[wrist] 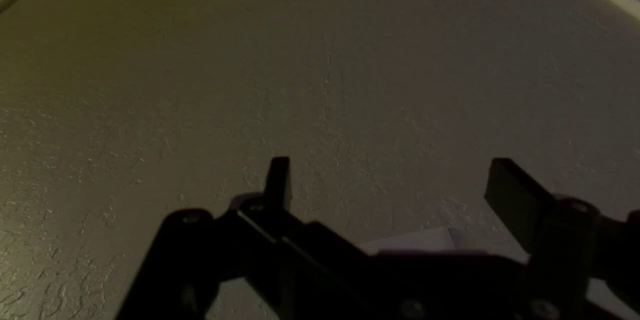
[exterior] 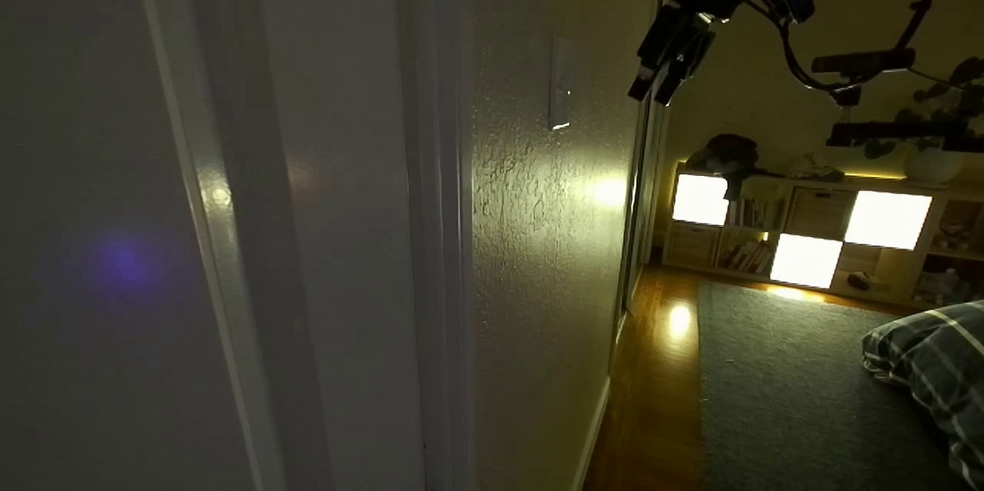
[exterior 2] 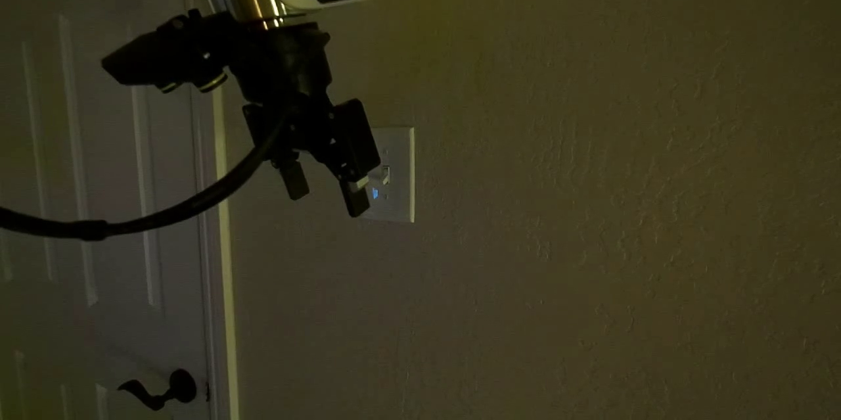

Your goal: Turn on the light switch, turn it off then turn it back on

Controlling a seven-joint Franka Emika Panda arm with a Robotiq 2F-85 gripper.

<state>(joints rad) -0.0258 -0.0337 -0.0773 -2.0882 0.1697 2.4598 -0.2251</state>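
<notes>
The light switch (exterior: 561,84) is a pale plate on the textured wall, seen nearly edge-on in an exterior view. An exterior view also shows the light switch (exterior 2: 399,204) from the front, its left part hidden behind a finger. A small toggle and a small blue glow show on it; I cannot tell the toggle's position. In the wrist view, only a corner of the light switch (wrist: 425,240) shows above the gripper body. My black gripper (exterior: 652,94) points downward, apart from the plate. The gripper (exterior 2: 326,200) is open and empty; its fingers (wrist: 390,175) stand wide apart in the wrist view.
A door (exterior 2: 112,210) with a dark lever handle (exterior 2: 164,390) stands beside the wall. A door frame (exterior: 438,245) is near the switch. A shelf (exterior: 807,230) with glowing cubbies, a rug (exterior: 784,391) and a plaid bed (exterior: 938,368) lie beyond. A cable (exterior 2: 164,213) hangs from the gripper.
</notes>
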